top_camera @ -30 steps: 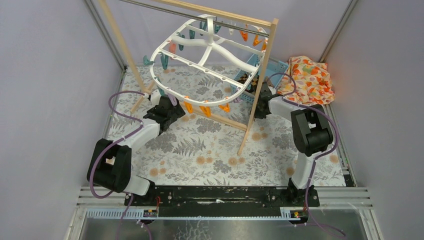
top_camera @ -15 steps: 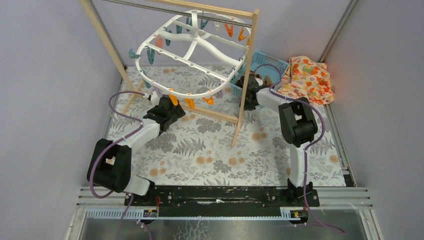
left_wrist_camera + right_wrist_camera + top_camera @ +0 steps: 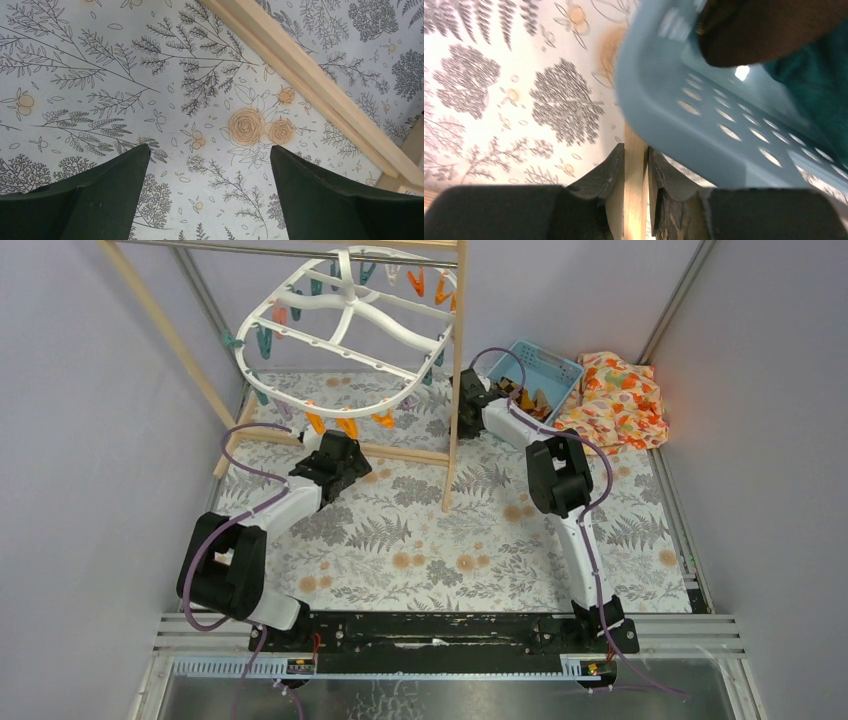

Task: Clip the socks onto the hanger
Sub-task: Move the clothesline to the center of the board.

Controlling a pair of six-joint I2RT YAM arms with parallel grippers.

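Since one second ago the hanger (image 3: 345, 315) has travelled to the left, together with the wooden rack (image 3: 455, 370) that carries it. The socks (image 3: 525, 398) lie in the blue basket (image 3: 555, 362), not clipped yet. The right gripper (image 3: 635, 150) is closed narrowly on the foot bar of the wooden rack, probably to drag the frame within reach. The left gripper (image 3: 210, 155) hovers fully open, holding nothing, over the fern-printed table (image 3: 420, 540). Plain lilac walls (image 3: 90, 390) stand around.

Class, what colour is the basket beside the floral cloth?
Light blue basket, clearest in the top view.
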